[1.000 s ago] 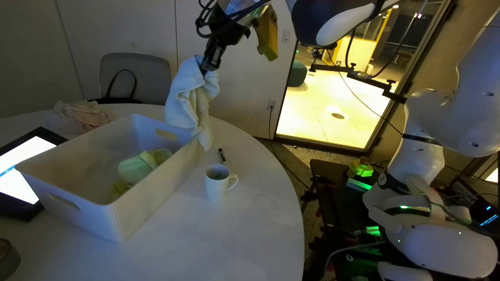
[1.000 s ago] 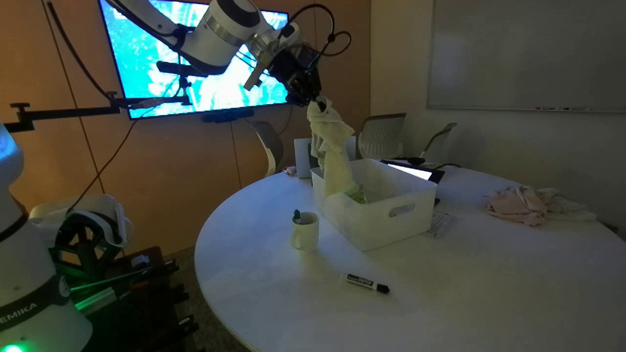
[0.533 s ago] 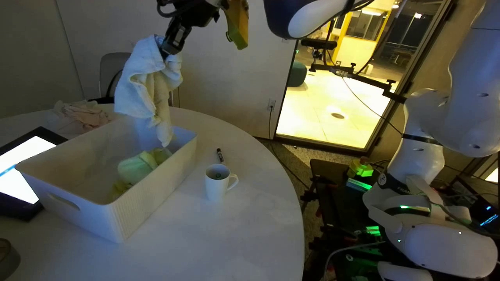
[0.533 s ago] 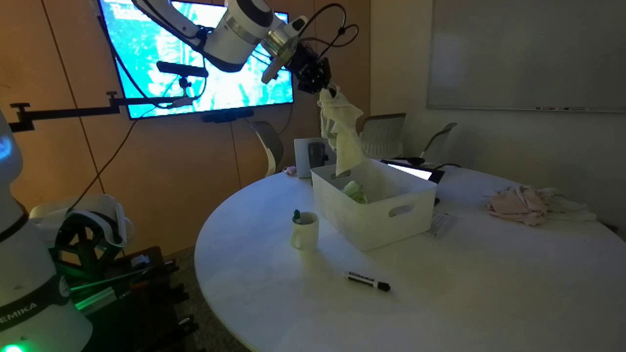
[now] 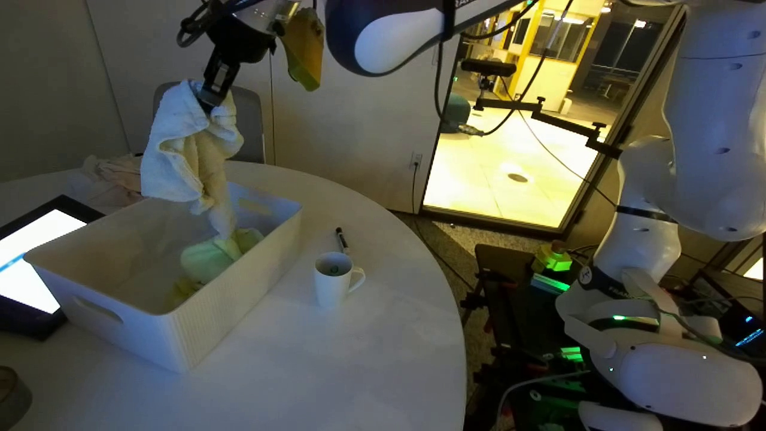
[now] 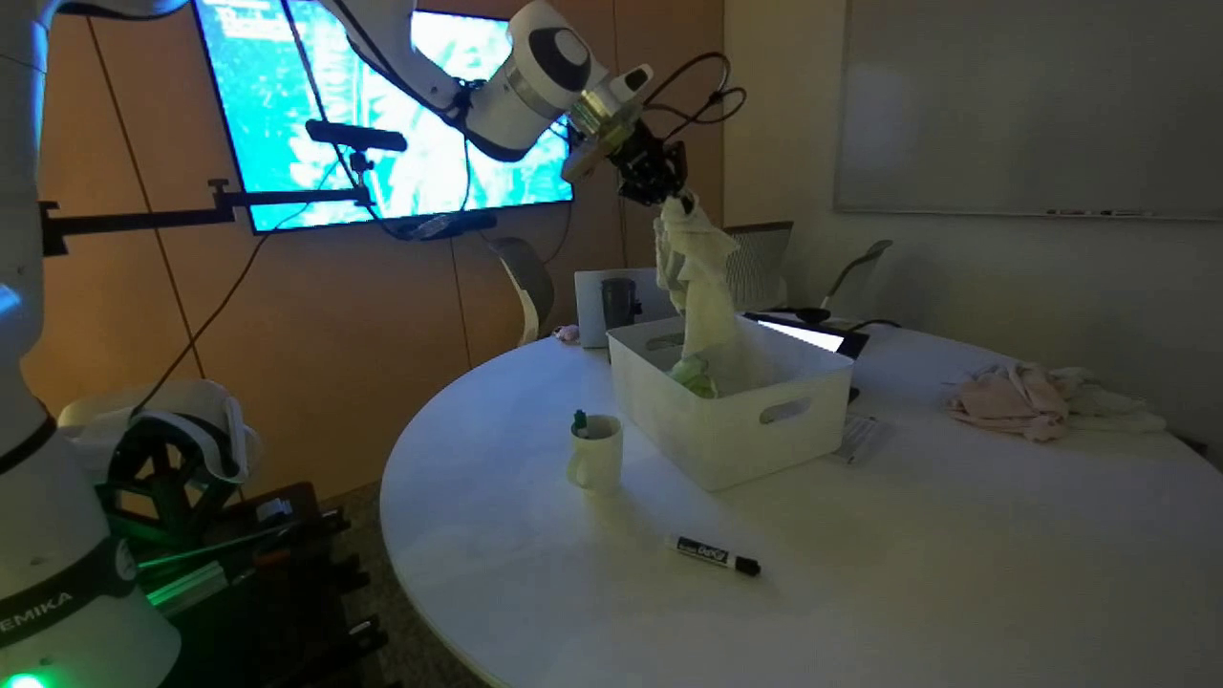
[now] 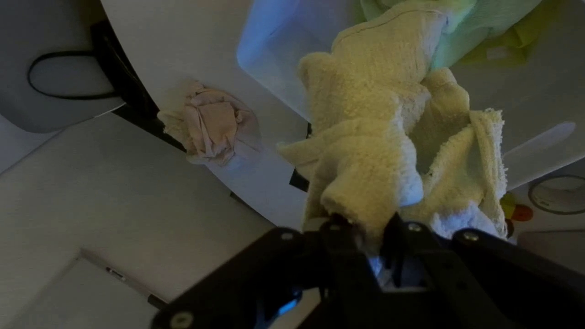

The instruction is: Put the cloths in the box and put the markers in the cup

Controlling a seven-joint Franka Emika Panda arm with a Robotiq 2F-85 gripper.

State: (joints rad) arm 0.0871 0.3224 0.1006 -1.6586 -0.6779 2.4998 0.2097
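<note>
One pale cloth (image 5: 187, 146) hangs pinched in my claw (image 7: 366, 228), the box (image 5: 227, 296) below, presumably so it drops inside.

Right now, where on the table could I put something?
Free: between the loose marker and pink cloth; between the cup, box and table edge. Crowded: the box, cloths inside, the end effector above holding another cloth; tablet alongside.

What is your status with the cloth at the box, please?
Gripper shut on pale cloth. Cloth hanging over white box. Green cloth inside, underneath. Nothing seen in the way.
</note>
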